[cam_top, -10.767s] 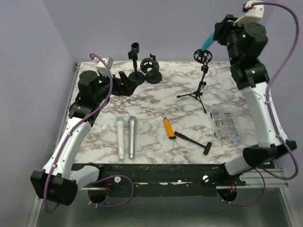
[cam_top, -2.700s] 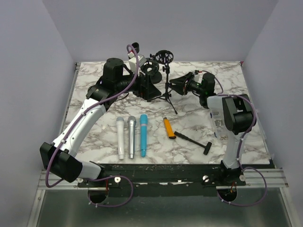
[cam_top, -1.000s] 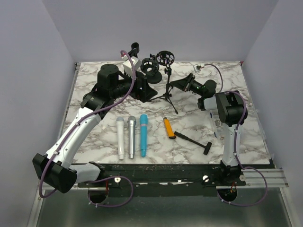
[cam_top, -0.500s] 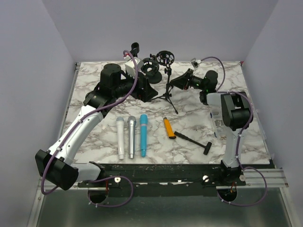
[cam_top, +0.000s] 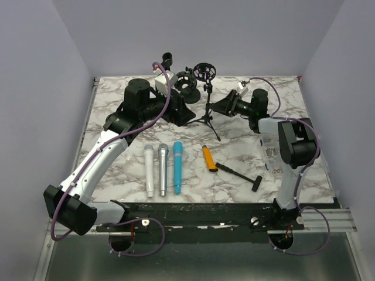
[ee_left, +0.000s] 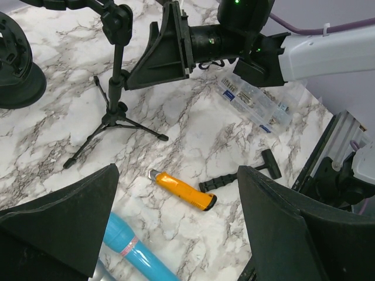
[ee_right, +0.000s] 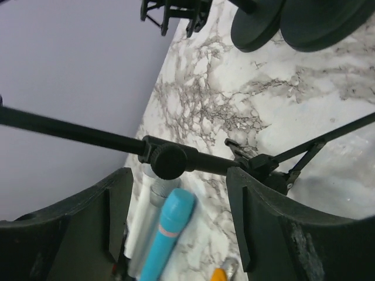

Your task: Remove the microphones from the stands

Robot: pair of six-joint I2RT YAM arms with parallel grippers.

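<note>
Teal mic, smooth body w/ pink ring, lies flat on worktop just right of silver mic. Long axis runs near–far. Left pincer spread wide, empty. Right pincer spread in front of stand pole.

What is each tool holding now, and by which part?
Nothing is held. The left tool is open and empty. The right tool is open too; the stand's pole passes in front of its jaws, but they do not clamp it.
</note>
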